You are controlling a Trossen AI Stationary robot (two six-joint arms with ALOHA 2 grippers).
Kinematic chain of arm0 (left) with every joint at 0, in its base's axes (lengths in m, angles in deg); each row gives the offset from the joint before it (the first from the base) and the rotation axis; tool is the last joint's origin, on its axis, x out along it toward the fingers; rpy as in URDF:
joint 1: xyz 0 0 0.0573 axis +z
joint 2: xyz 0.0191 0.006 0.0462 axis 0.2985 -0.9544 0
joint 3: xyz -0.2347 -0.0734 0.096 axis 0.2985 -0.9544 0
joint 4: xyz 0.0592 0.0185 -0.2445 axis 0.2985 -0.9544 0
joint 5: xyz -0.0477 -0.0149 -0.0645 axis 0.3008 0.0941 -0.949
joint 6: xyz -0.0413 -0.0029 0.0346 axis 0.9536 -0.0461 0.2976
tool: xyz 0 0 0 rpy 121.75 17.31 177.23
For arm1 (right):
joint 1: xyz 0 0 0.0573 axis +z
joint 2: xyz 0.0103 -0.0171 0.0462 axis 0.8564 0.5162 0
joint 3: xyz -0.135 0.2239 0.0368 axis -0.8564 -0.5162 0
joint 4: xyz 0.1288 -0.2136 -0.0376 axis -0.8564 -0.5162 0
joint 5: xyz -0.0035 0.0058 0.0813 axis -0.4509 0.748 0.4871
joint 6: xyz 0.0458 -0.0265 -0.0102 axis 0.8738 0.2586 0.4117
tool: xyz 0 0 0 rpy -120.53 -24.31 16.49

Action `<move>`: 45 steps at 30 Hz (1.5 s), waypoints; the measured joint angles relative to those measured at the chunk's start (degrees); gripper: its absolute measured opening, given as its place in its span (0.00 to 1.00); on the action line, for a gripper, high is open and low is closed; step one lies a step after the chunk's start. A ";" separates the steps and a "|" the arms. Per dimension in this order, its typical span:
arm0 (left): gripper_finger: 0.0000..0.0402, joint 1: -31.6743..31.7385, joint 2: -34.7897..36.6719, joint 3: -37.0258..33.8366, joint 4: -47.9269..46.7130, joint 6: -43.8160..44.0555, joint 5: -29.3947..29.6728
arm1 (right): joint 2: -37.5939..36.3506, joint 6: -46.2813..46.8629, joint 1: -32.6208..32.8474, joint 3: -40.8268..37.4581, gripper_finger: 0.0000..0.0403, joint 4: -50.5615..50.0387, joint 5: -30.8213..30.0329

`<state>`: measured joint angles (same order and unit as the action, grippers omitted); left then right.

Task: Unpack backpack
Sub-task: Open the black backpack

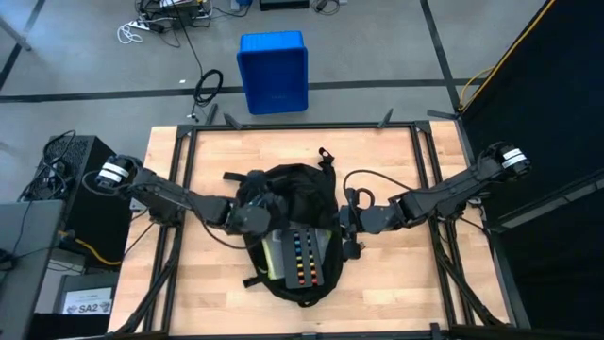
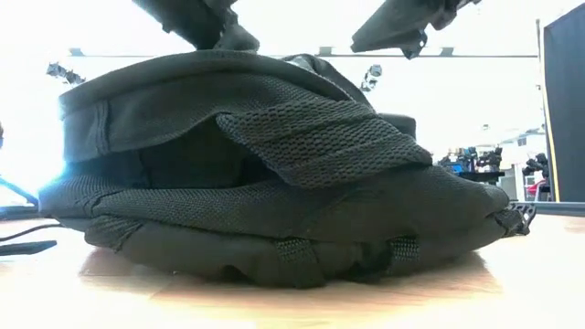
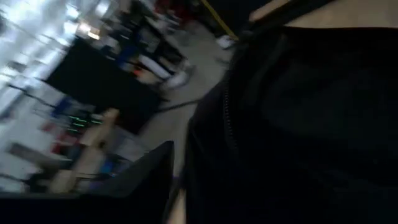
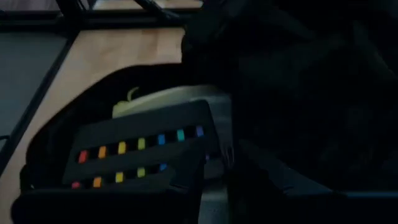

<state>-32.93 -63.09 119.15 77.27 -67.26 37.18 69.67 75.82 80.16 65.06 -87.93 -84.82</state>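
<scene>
Black soft fabric backpack (image 1: 293, 227), rounded, is lying at the centre of the pale wooden table (image 1: 396, 283) in the high view, its main compartment gaping toward the lower edge of the frame. Inside the opening a flat black case with two rows of coloured squares (image 1: 304, 257) is showing, with a pale yellowish-white item (image 1: 274, 257) lying just beside it on its left. In the low view the backpack is filling the middle of the frame, a webbed mesh shoulder strap (image 2: 320, 137) lying across its side.

Left gripper (image 1: 250, 215) is sitting at the backpack's left edge, against the black fabric; how far its fingers are parted, and whether they are gripping anything, cannot be told. Right gripper (image 1: 347, 227) is sitting at the backpack's right edge beside the opening; how far its fingers are parted likewise cannot be told.

Blue rectangular plastic bin (image 1: 273, 72) is standing on the grey floor beyond the table, upper centre of the high view.
</scene>
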 joint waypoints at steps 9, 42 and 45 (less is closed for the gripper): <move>0.50 5.23 0.26 -0.04 -6.60 10.72 -14.80 | 0.00 1.83 0.15 -2.53 0.17 2.37 0.23; 0.43 11.67 2.73 -10.68 17.09 14.57 -42.61 | 0.02 -4.85 6.82 -20.85 0.16 49.54 5.30; 0.43 12.43 4.39 -13.43 22.20 15.45 -44.53 | 0.02 -2.18 5.30 -22.23 0.16 49.68 2.99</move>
<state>-20.50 -58.71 105.72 99.47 -51.80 -7.35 69.70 73.65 85.46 42.83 -38.25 -81.84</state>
